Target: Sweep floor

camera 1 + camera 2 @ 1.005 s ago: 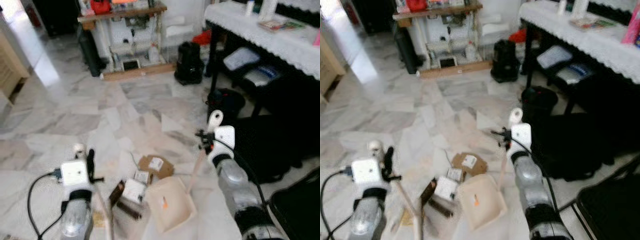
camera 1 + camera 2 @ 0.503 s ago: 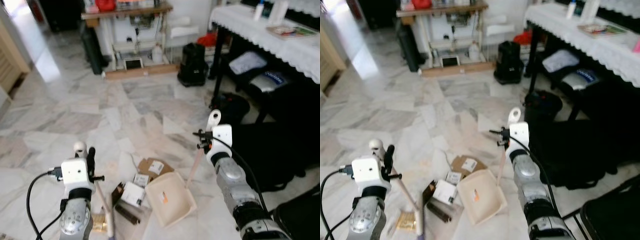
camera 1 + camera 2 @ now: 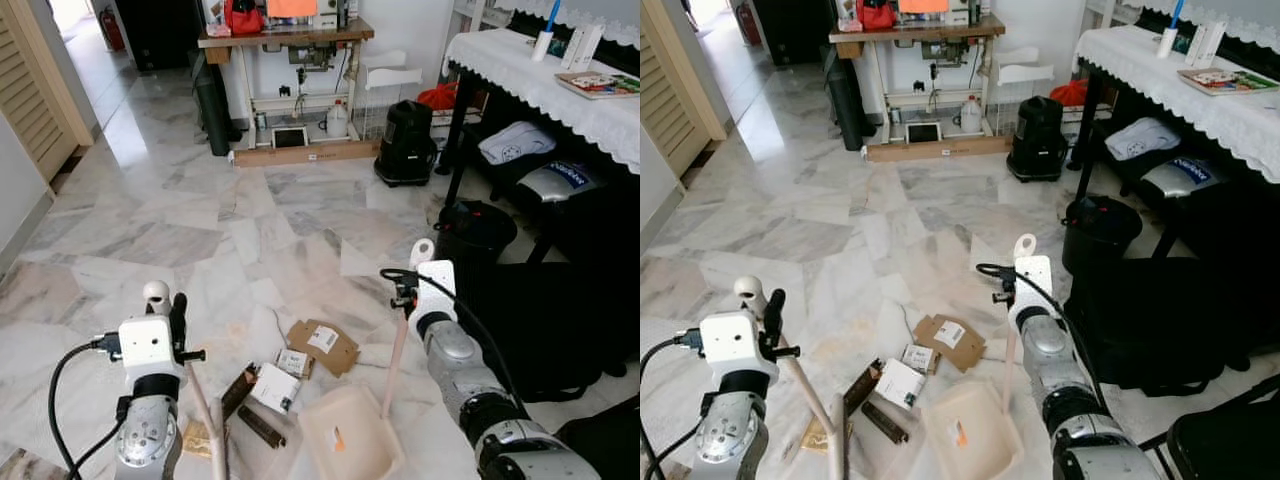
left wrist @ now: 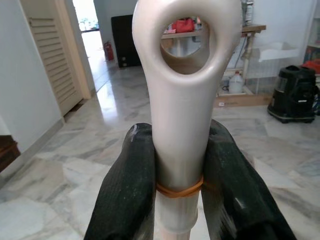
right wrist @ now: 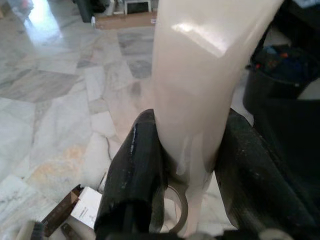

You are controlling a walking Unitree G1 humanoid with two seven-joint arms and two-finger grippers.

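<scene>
Sweeping setup: both arms hold a tool over one patch of rubbish on the marble floor (image 3: 150,230), so one can push and the other catch.
Left claw (image 4: 172,165): closed tight around the pale broom handle (image 4: 177,125), near its hanging loop; a rubber band circles the handle between the fingers (image 4: 127,185). Gripping so high likely gives a long swing at the bristle end.
Broom (image 3: 805,395): slants from the left claw down and inward to the floor, its head beside the rubbish, placed to push it toward the pan.
Right claw (image 5: 187,150): shut on the dustpan handle (image 5: 200,85), pinched from both sides.
Dustpan (image 3: 350,440): cream tray resting on the floor at the near edge of the rubbish, its upright handle (image 3: 395,365) rising to the right arm; how its mouth is turned I cannot tell.
Rubbish: flattened cardboard piece (image 3: 323,345), small white box (image 3: 274,387), smaller box (image 3: 293,362), dark stick-like scrap (image 3: 258,425), yellowish wrapper (image 3: 197,437), all close together near broom and pan.
Beyond: black bin (image 3: 475,228) by the cloth-covered worktop (image 3: 540,85), well apart from the rubbish.
Stage: judged as rubbish gathered, not yet in the pan.
</scene>
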